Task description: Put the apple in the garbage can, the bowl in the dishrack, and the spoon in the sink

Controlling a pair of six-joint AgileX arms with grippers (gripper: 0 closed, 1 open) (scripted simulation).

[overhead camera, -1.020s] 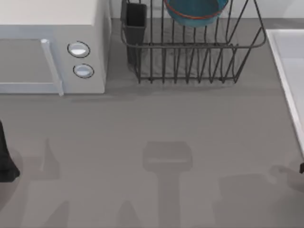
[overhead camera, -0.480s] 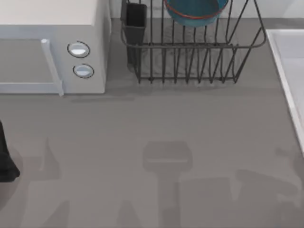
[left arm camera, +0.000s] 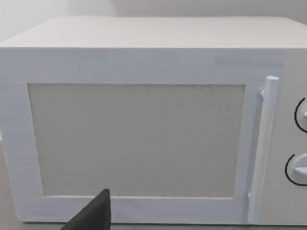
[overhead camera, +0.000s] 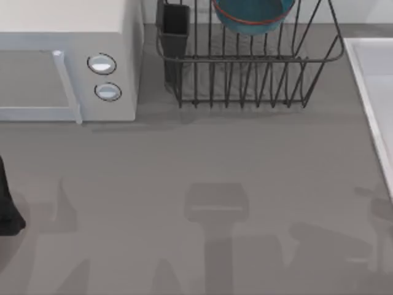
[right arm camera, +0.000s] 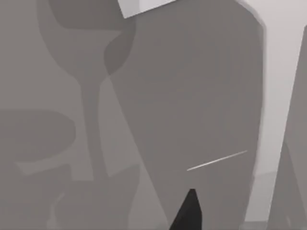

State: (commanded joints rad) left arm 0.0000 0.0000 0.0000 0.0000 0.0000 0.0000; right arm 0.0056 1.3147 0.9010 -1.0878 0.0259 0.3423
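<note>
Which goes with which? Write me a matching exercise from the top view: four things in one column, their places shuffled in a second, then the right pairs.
Things
1. bowl
2. microwave
3. sink
4. cutlery cup

Places
A. at the right edge of the table
B. on the left corner of the dishrack
C. on the left side of the table, beside the rack
D. inside the dishrack

Pairs: 1-D, 2-C, 3-A, 4-B

bowl (overhead camera: 253,13): glossy glaze | dishrack (overhead camera: 245,67): dark metal wire | table (overhead camera: 202,160): glossy grey
</note>
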